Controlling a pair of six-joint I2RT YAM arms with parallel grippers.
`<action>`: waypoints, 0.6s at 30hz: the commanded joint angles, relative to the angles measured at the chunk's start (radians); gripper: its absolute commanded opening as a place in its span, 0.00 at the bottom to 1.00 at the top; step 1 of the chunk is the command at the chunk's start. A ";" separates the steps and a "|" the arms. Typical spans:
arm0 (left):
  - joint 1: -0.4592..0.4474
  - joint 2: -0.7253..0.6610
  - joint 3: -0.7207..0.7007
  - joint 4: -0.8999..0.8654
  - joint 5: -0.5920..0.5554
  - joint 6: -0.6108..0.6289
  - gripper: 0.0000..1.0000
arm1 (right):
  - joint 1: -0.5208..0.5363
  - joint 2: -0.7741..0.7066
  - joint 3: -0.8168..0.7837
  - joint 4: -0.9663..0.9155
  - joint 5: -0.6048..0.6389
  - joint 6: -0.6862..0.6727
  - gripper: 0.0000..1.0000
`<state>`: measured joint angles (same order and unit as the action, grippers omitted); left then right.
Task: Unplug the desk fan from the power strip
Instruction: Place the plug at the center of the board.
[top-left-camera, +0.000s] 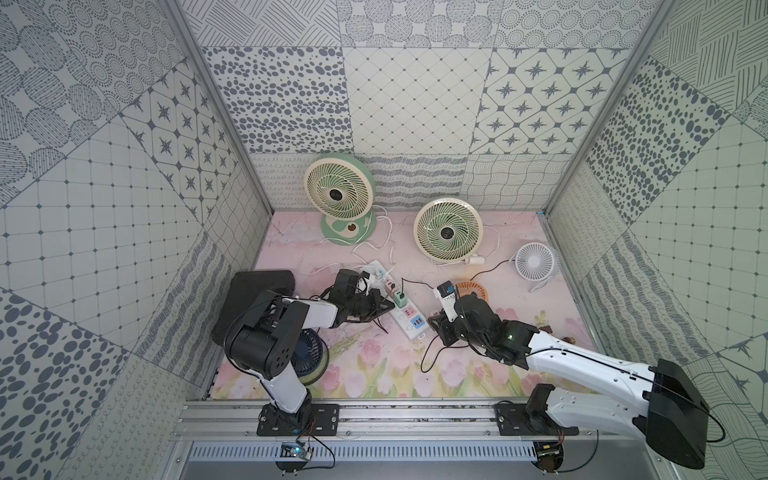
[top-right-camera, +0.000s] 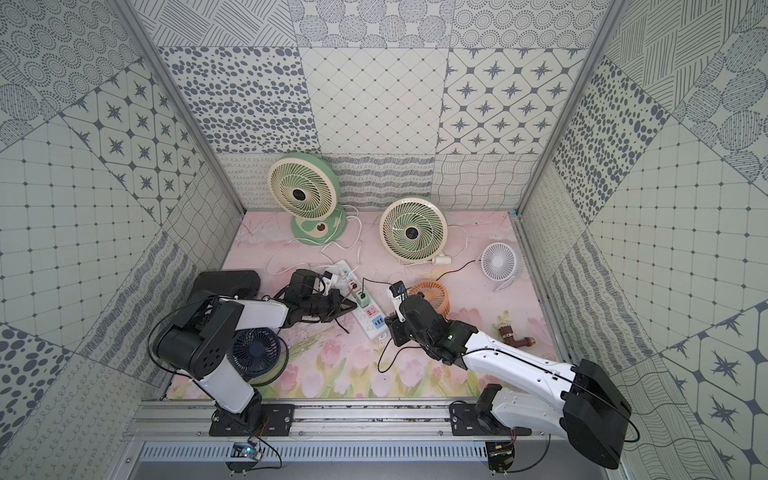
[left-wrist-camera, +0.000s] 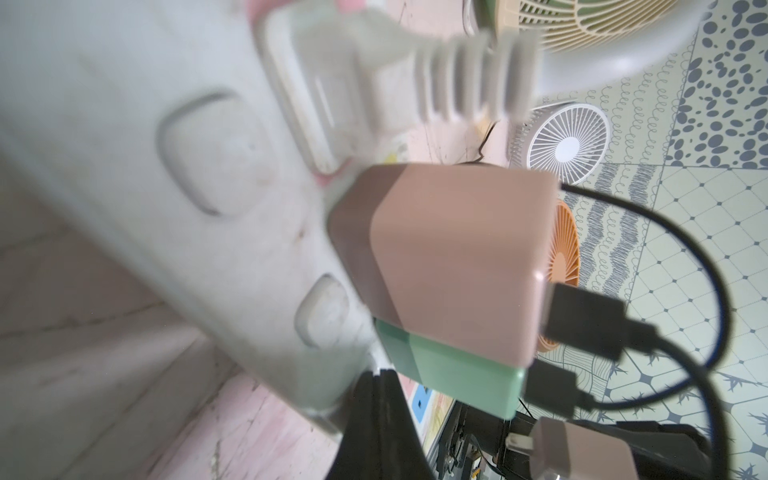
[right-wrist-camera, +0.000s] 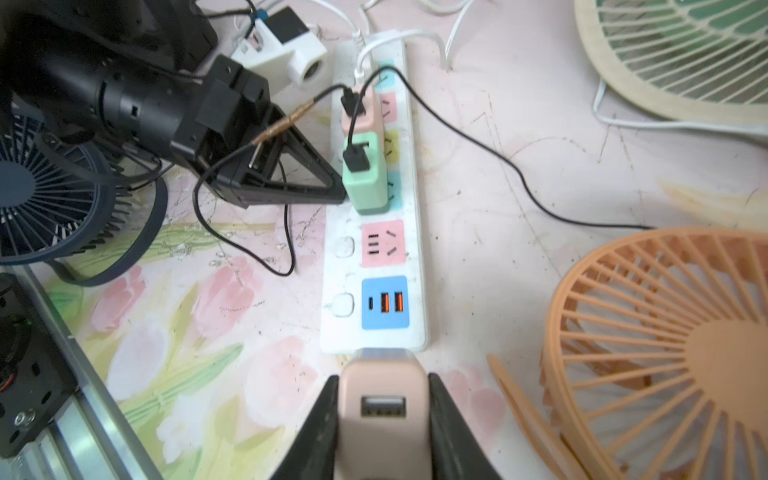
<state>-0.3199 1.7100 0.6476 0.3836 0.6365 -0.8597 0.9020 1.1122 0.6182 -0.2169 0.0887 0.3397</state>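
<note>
Patterned walls (top-left-camera: 124, 208) hem the floral tabletop (top-left-camera: 374, 368); bare room lower centre. Mid-frame, the power strip (top-left-camera: 405, 322) lies between the closed left gripper (top-left-camera: 384, 307) and the right gripper (right-wrist-camera: 382, 384), clamped on a pink adapter (right-wrist-camera: 382, 432).

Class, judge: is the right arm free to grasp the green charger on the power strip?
Probably not: the right gripper is shut on a pink charger, and the left gripper crowds the green charger.

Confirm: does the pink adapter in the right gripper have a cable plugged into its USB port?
No, the pink adapter held by the right gripper shows an empty USB port.
</note>
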 joint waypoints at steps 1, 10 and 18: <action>-0.001 0.001 0.009 -0.089 -0.061 0.041 0.00 | -0.005 -0.017 -0.038 0.008 -0.083 0.041 0.19; 0.000 -0.004 0.020 -0.101 -0.063 0.047 0.00 | -0.006 0.052 -0.124 0.093 -0.118 0.113 0.21; 0.005 -0.009 0.020 -0.104 -0.060 0.049 0.00 | -0.006 0.134 -0.111 0.104 -0.105 0.124 0.30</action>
<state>-0.3199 1.7073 0.6586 0.3660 0.6231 -0.8410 0.9009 1.2335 0.5007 -0.1619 -0.0174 0.4442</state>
